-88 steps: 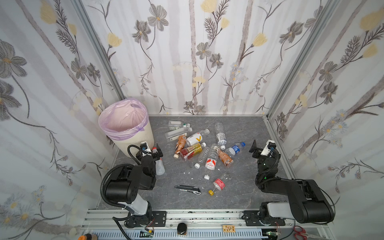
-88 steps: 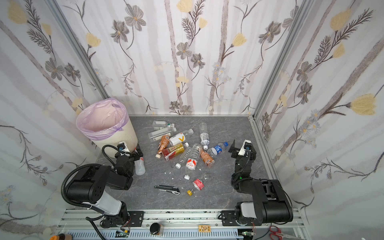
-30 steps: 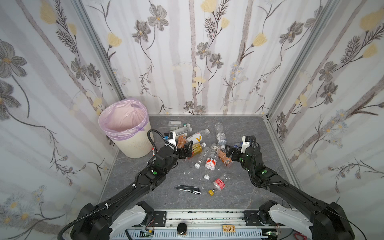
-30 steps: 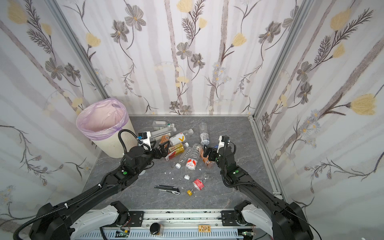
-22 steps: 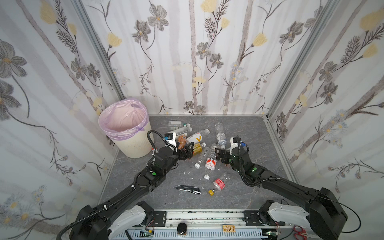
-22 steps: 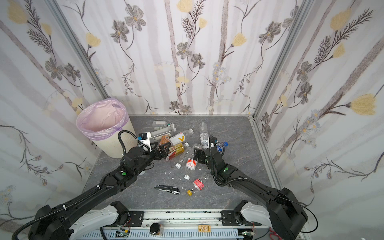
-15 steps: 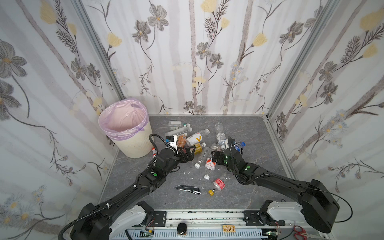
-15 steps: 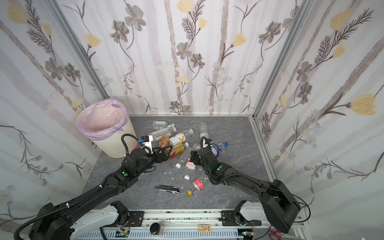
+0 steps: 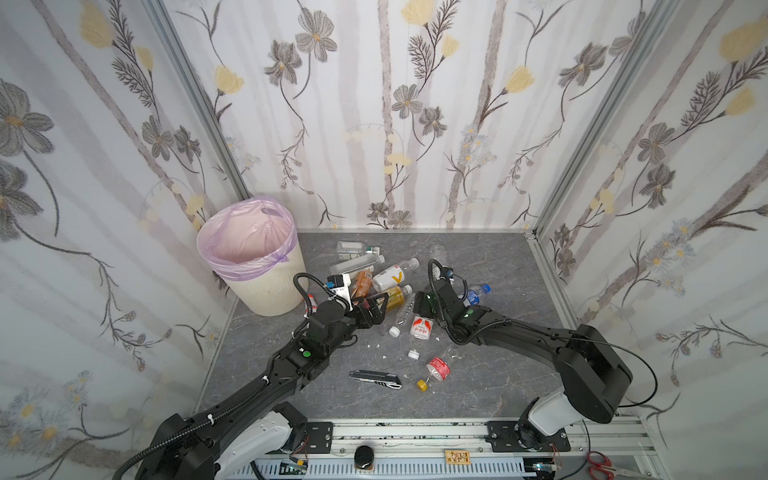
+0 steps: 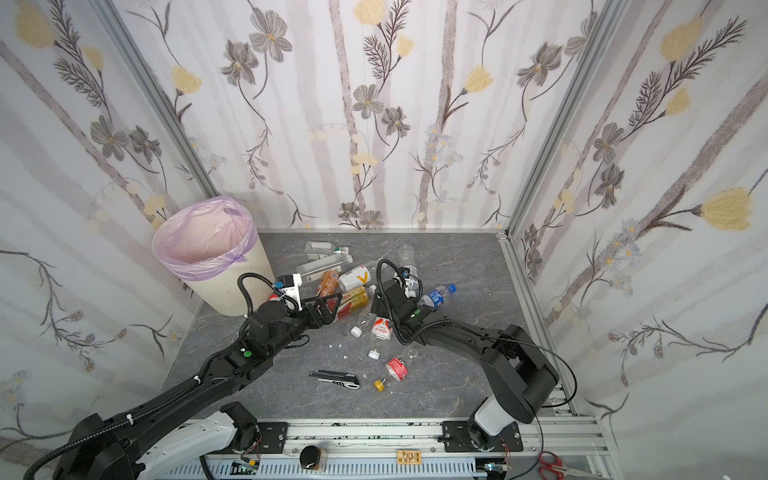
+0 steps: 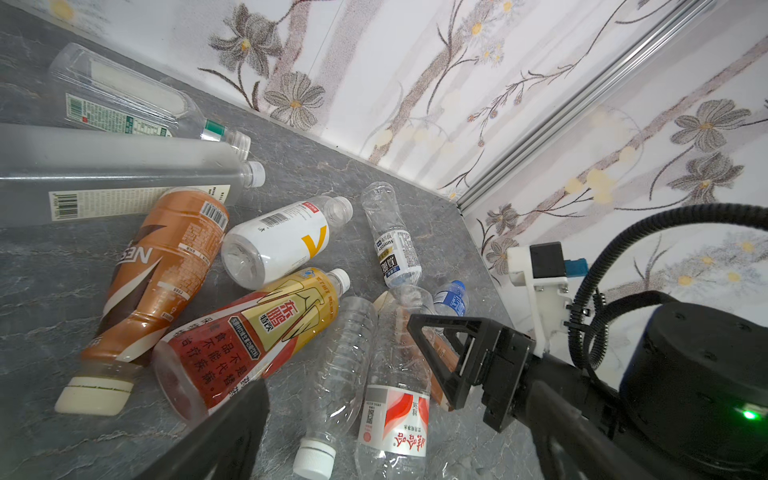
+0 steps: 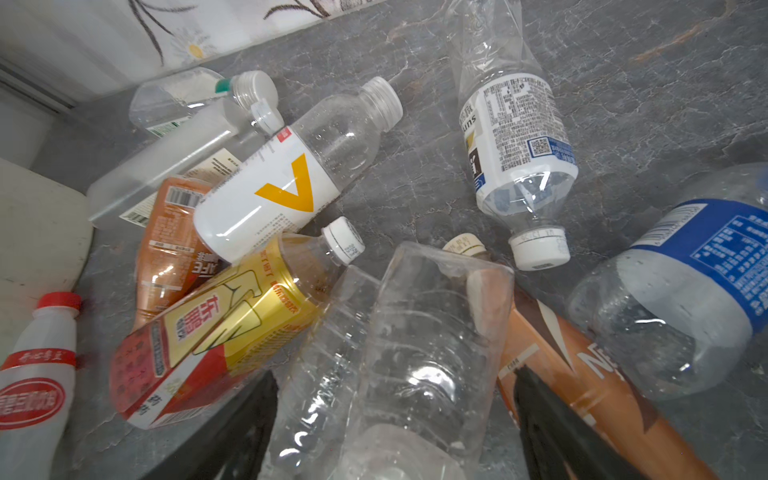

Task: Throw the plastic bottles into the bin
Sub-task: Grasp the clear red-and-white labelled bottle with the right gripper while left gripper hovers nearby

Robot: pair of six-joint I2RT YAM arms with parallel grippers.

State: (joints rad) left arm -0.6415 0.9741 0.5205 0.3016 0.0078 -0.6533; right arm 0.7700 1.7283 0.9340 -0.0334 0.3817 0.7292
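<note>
Right, both arms are leaning into the pile on the grey tabletop [image 9: 478, 386]. The left gripper [image 9: 376, 308] is hanging right by the base end of the amber bottle with the red-and-gold label [image 11: 257, 332], its jaws standing wide apart and gripping nothing. Facing it, the right gripper [image 12: 395, 374] is hanging over the crumpled clear bottle [image 12: 415, 332], which is showing between its two fingers in the right wrist view. A ribbed clear bottle [image 11: 345, 353] is lying alongside, and one finger is crossing in front of an orange-brown coffee bottle [image 12: 582, 365]. Those jaws are spread to either side of the crumpled bottle, but whether they are pressing on it I cannot tell. The plastic bottles [image 10: 351, 301] in view are all lying on the tabletop, outside the bin [image 9: 266, 291]. The bin is standing at the left in both top views, just beside the pile, with its pink-lilac bag [image 9: 245, 268] folded over the rim. A white-labelled bottle with a yellow V [image 9: 390, 274] is resting against the red-and-gold one. A blue-labelled bottle [image 9: 473, 295] is lying just beyond the right wrist, and a squashed red-labelled bottle [image 9: 436, 368] is lying nearer the front, close to the utility knife [image 9: 376, 379].
</note>
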